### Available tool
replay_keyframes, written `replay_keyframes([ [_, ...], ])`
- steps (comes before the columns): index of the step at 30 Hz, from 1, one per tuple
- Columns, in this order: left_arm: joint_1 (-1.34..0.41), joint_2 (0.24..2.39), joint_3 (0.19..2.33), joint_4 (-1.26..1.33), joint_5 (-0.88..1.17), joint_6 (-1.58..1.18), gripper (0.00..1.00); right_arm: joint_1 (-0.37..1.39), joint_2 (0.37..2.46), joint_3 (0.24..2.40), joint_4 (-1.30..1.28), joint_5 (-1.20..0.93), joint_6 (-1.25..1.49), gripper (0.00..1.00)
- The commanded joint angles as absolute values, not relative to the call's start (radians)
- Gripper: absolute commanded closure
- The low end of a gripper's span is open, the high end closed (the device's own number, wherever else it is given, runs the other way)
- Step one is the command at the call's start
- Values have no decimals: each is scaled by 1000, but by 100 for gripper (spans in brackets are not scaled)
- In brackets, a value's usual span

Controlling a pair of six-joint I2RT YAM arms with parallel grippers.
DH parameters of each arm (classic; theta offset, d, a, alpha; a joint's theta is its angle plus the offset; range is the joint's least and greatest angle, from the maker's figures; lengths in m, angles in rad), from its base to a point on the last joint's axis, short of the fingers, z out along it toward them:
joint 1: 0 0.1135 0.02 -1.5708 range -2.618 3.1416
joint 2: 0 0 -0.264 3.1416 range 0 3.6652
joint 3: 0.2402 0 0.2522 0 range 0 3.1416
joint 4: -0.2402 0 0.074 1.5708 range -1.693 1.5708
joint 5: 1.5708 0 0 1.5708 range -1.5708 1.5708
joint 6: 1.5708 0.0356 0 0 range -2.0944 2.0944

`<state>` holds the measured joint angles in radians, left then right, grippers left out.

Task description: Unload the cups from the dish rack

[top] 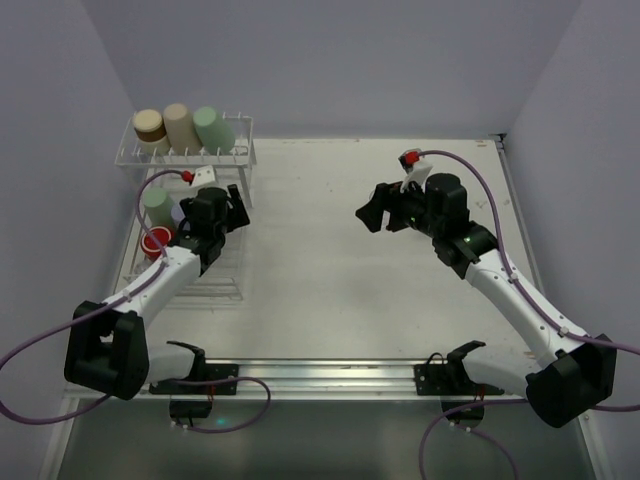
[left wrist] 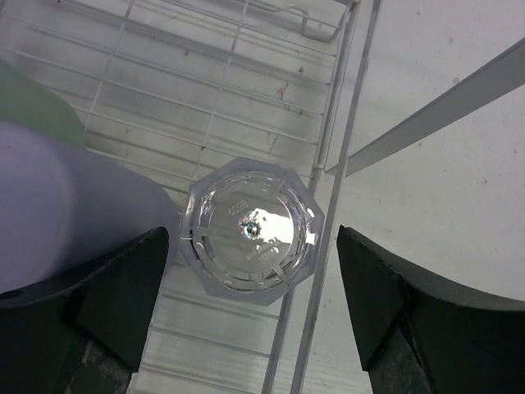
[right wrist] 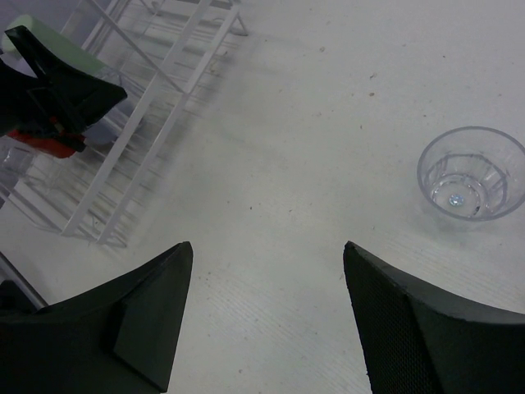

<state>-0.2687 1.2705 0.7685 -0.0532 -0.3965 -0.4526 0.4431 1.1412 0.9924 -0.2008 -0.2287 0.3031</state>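
Left gripper [left wrist: 253,271]: jaws wide, straddling a clear glass [left wrist: 253,234] on the flat base of the dish rack [top: 228,280], small gaps both sides, no contact that I can see. Right gripper [right wrist: 264,271]: jaws wide, empty, hovering over bare table [right wrist: 328,123]; a second clear glass [right wrist: 472,174] stands upright on the table at 3 o'clock in its wrist view. Risks: the rack glass is eight-sided and slick, so pads landing on corners instead of flats could twist or squirt it out. The left finger [left wrist: 115,287] sits right beside the purple cup [left wrist: 74,205] at 9 o'clock and could shove it. The right finger is out past the rack's edge wire and could snag it on closing. Beyond the purple cup, a matte green cup [left wrist: 33,103]; a glossy red cup [top: 155,240] is on the base too. Far end, 11 o'clock in the top view: brown cup [top: 149,124], beige cup [top: 181,125] and pale green tumbler [top: 213,127], tipped on the pegged shelf, all matte cylinders.
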Motion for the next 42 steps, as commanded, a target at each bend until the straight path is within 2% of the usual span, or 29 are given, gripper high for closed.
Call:
replay_keyframes([
  [1,-265,1307,811,41,-454,-439,13,443,1129,985,-153,-255,318,24],
  [7,-265,1348,836,58,-468,-433,17,445,1137,986,-150,-270,319,24],
  [10,-265,1348,828,63,-471,-436,32,445,1143,989,-155,-276,319,24],
  [14,-267,1315,805,58,-472,-436,58,443,1135,988,-153,-276,322,24],
  [17,-271,1257,782,37,-468,-445,68,445,1126,985,-153,-282,327,24],
  [21,-282,1138,764,2,-416,-460,75,445,1105,968,-112,-333,362,24],
  [24,-282,1028,767,-87,-345,-480,80,457,1092,948,-62,-396,429,19],
  [28,-282,867,766,-183,-226,-517,83,578,1075,919,9,-327,520,9],
  [31,-282,752,723,-186,-86,-596,85,672,1057,801,284,-342,688,6],
  [33,-282,706,694,-140,50,-669,86,712,1072,709,532,-382,788,6],
  [36,-282,641,628,-31,216,-779,88,744,1132,680,682,-394,882,7],
  [42,-284,592,497,207,403,-974,90,756,1256,742,724,-495,899,10],
])
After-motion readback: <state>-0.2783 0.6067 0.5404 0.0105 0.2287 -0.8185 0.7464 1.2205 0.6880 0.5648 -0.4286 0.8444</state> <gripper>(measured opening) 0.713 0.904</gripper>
